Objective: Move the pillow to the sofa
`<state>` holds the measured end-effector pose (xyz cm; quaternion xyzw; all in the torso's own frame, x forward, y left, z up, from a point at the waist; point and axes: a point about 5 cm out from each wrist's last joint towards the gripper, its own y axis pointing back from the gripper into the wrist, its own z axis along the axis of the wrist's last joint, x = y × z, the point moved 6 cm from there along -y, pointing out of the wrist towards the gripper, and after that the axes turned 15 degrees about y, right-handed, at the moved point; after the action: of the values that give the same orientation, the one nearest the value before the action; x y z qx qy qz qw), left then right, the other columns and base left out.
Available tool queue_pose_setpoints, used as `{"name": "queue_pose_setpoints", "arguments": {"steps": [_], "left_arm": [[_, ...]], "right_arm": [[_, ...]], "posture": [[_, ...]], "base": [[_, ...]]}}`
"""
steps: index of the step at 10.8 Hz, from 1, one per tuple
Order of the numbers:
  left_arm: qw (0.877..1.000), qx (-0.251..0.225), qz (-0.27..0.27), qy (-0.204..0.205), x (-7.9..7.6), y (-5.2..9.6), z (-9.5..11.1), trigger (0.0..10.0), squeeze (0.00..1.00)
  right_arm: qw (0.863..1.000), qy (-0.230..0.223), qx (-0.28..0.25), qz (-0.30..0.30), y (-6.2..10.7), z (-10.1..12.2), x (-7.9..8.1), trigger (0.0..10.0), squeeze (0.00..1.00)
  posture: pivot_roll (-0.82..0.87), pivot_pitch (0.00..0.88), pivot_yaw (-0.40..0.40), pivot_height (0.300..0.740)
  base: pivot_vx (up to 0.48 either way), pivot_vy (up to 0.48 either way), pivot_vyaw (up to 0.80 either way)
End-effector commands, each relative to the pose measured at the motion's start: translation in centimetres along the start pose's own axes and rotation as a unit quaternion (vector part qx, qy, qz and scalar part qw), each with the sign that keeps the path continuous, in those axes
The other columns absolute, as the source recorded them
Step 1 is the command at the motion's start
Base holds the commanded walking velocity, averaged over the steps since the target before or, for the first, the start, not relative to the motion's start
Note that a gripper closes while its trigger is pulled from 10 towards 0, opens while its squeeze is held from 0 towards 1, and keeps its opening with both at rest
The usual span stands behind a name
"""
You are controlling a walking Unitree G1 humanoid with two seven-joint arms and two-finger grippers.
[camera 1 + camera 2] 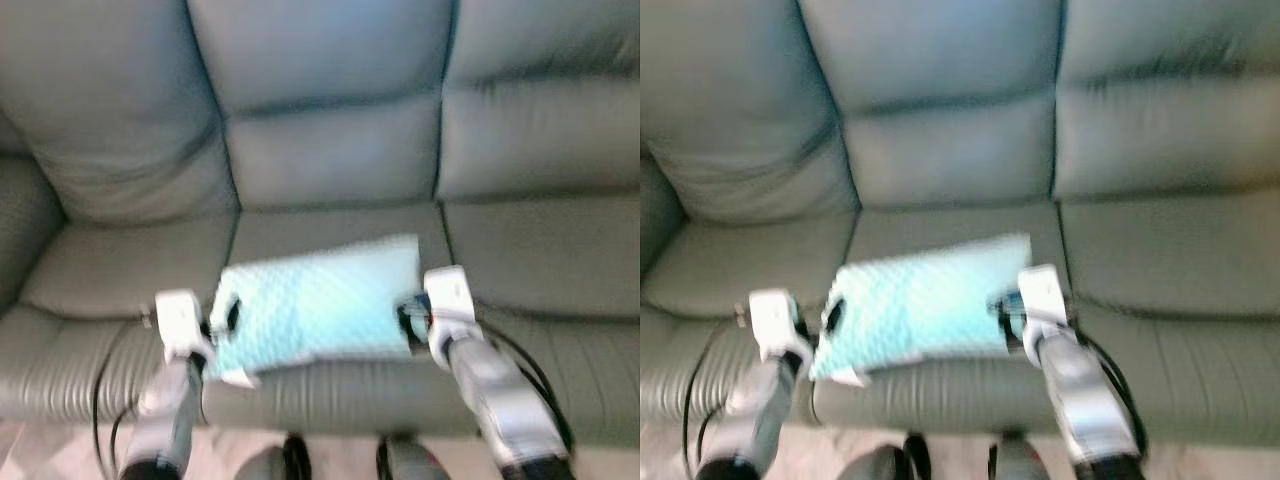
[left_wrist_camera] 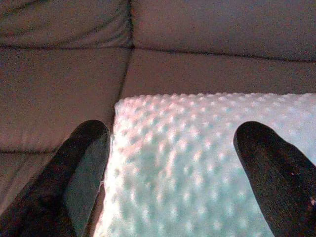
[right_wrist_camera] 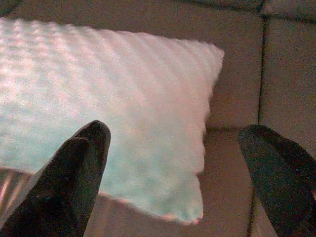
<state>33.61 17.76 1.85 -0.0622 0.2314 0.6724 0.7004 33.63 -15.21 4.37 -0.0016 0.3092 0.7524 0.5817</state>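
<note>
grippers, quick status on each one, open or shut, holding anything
Left tool: open, fingers spread at the left end of the pillow, gripping nothing.
Right tool: open, fingers spread at the pillow's right end, gripping nothing.

Head stereo pair looks forward and down from standing height onto the grey sofa (image 1: 330,150), seat and backrest both in frame, slightly blurred. Right eye is the same scene shifted a little sideways. Both eyes share the light blue dotted pillow (image 1: 318,300) on the middle seat cushion. Left wrist cam sits very close, looking along its fingers (image 2: 81,163) over the pillow toward the backrest. Right wrist cam is equally close, facing the pillow's corner and the seat seam.
</note>
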Motion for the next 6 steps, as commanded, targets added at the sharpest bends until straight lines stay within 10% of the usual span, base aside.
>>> {"name": "queue_pose_setpoints", "arguments": {"steps": [1, 4, 5, 6], "left_arm": [[1.0, 0.002, -0.007, 0.006, 0.2, 0.9, 0.3, 10.0, 1.0], [0.999, 0.022, -0.01, -0.037, 0.8, 4.1, 0.0, 10.0, 1.0], [0.998, 0.036, 0.008, -0.047, 1.5, 4.2, -0.5, 10.0, 0.83], [0.996, 0.041, 0.022, -0.074, 2.0, 3.7, -0.6, 10.0, 0.0]], "right_arm": [[0.999, -0.008, 0.012, 0.03, 0.8, -0.5, 1.1, 10.0, 1.0], [0.998, -0.039, 0.029, 0.049, 2.7, -1.3, 1.0, 10.0, 1.0], [0.998, -0.055, -0.001, 0.043, 1.8, 0.1, 0.8, 10.0, 1.0], [0.997, -0.065, -0.013, 0.034, 0.4, 0.7, 0.3, 10.0, 1.0]], "posture": [[-0.27, 0.099, 0.148, 0.74], [-0.27, 0.1, 0.155, 0.74], [-0.26, 0.101, 0.155, 0.74], [-0.25, 0.101, 0.154, 0.74]], "base": [[0.0, 0.0, 0.0], [0.0, 0.0, 0.0], [0.0, 0.0, 0.0], [0.0, 0.0, 0.0]]}}
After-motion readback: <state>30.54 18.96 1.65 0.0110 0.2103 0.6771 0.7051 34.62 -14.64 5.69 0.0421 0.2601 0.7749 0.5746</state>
